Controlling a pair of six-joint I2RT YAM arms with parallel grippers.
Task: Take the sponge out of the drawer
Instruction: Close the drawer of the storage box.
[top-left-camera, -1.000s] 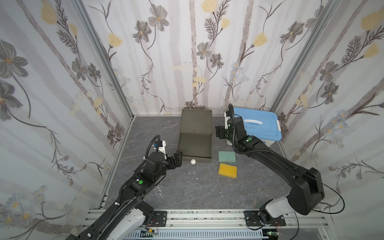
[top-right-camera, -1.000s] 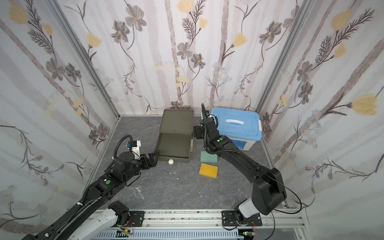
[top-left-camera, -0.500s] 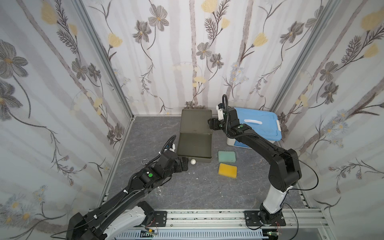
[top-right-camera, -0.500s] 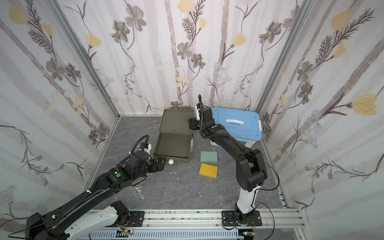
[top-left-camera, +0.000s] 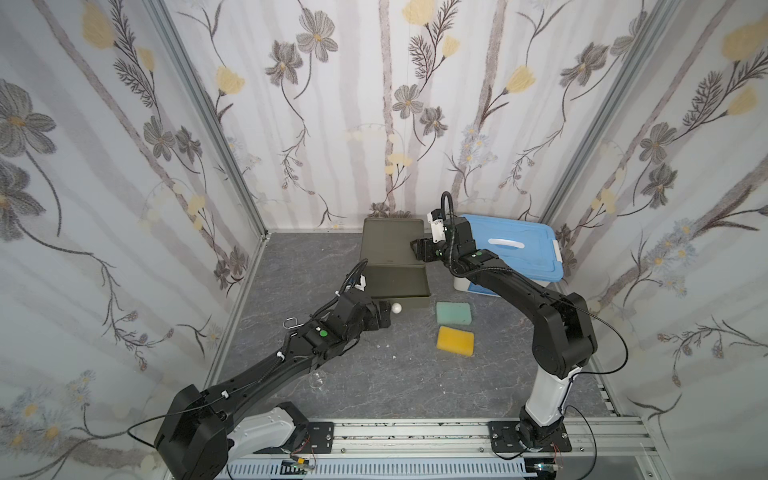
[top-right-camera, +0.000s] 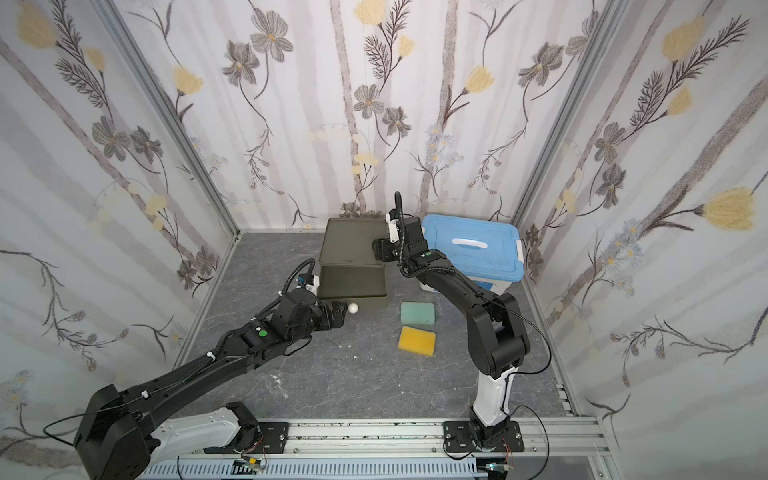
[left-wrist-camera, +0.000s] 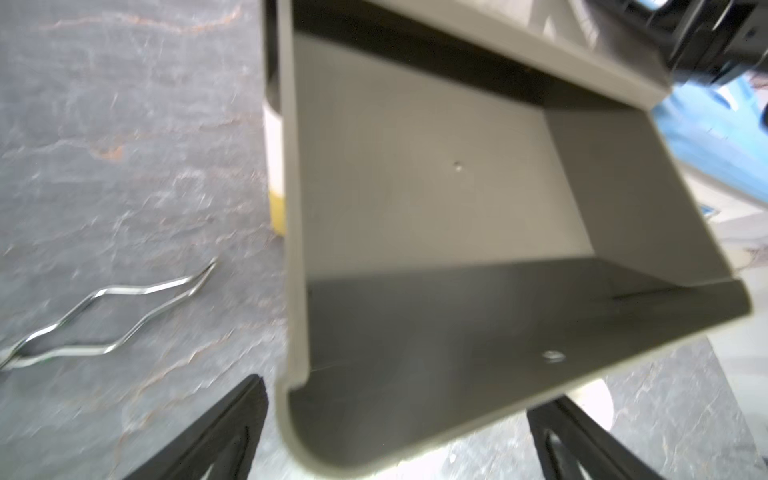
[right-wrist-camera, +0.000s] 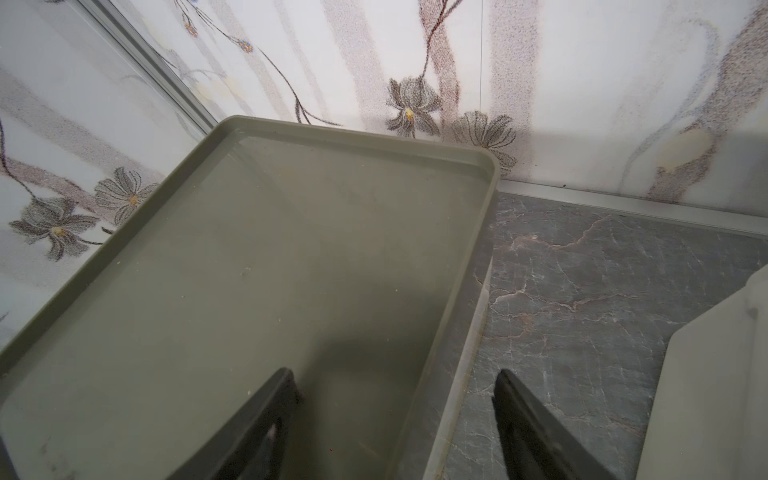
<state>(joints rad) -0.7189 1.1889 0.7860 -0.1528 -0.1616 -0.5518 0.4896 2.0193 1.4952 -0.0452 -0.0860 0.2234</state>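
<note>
Drawer stands pulled out and bare inside. Green sponge and yellow sponge lie on the bench, near its middle. Left tool, jaws wide and empty, faces the drawer front. Right tool, jaws apart and empty, hangs over the cabinet top. The sponges are judged light, soft and grippy: pinch across the short width.

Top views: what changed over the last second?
The left gripper reached to the white round knob of the open olive-green plastic drawer, seemingly nudging it slightly inward. The right gripper swung over the olive-green cabinet top. Both open, holding nothing. The green rectangular sponge and yellow rectangular sponge stayed put.
</note>
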